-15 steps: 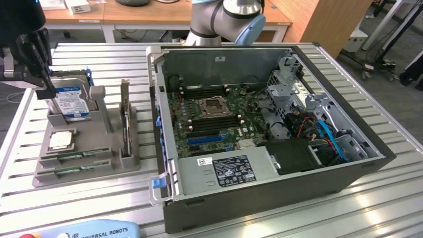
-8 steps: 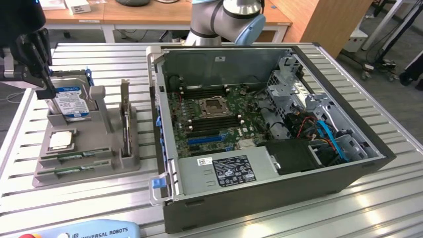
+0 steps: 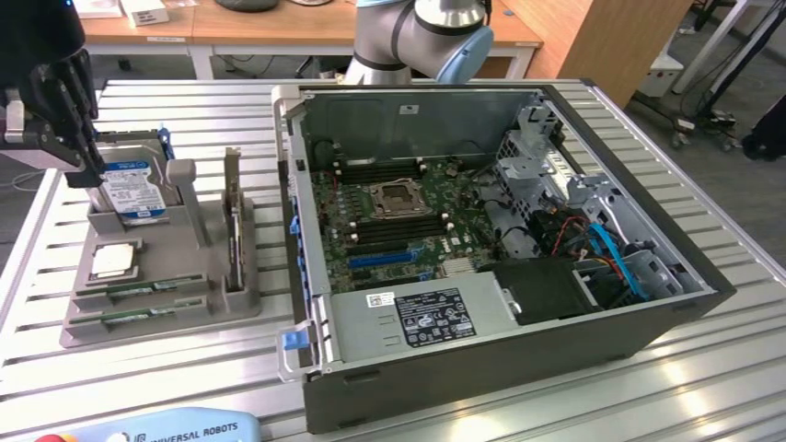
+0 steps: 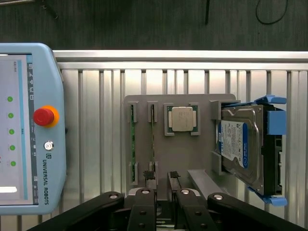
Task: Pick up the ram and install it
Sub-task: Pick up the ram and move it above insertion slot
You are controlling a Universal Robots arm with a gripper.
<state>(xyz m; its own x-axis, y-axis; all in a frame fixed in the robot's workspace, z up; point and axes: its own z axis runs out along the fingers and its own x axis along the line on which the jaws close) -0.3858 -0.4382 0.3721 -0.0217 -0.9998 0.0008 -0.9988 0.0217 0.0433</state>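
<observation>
Hovering over the grey holder (image 4: 192,159), the fingers (image 4: 148,179) stand slightly apart, gripping nothing. The ram (image 4: 152,139), set on edge, looks light, stiff and fragile, best pinched across its flat faces.

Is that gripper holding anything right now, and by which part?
Nothing is held. The gripper hangs over the tray with only bare space between its fingers, and both ram sticks sit in their tray slots.
</observation>
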